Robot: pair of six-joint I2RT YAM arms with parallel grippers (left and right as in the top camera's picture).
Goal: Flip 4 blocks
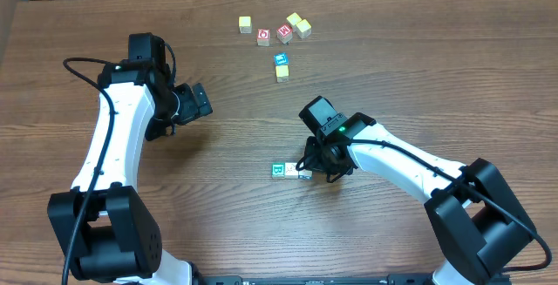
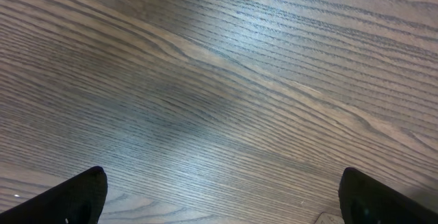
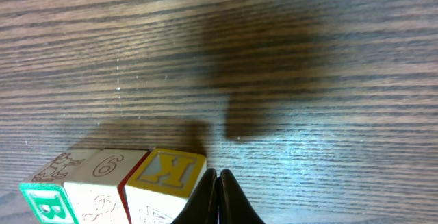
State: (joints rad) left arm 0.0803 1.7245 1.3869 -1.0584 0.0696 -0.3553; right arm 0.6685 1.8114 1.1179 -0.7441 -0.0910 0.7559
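3 wooden blocks (image 1: 290, 172) are sitting in a touching row on the counter (image 3: 308, 59): a green-faced B block (image 3: 44, 203), a cream 6 block (image 3: 102, 176) and a yellow-framed K block (image 3: 164, 176). The right jaws are sitting closed just beside the K block. The left jaws are standing wide.

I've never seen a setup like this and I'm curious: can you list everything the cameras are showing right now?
Row of blocks: three, green B, white 6, yellow-framed K, side by side at the near middle.
Pale yellow blocks: three, pale yellow, far middle.
Red-faced blocks: two, red, among the pale yellow ones.
Blue-faced block: one, blue, just nearer than that group.
Yellow block: one, yellow, beside the blue-faced one.
Table: one, brown wood, under everything.
Left arm: one, white and black, left side, jaws wide open over bare wood.
Right arm: one, white and black, right side, jaws shut beside the K block.
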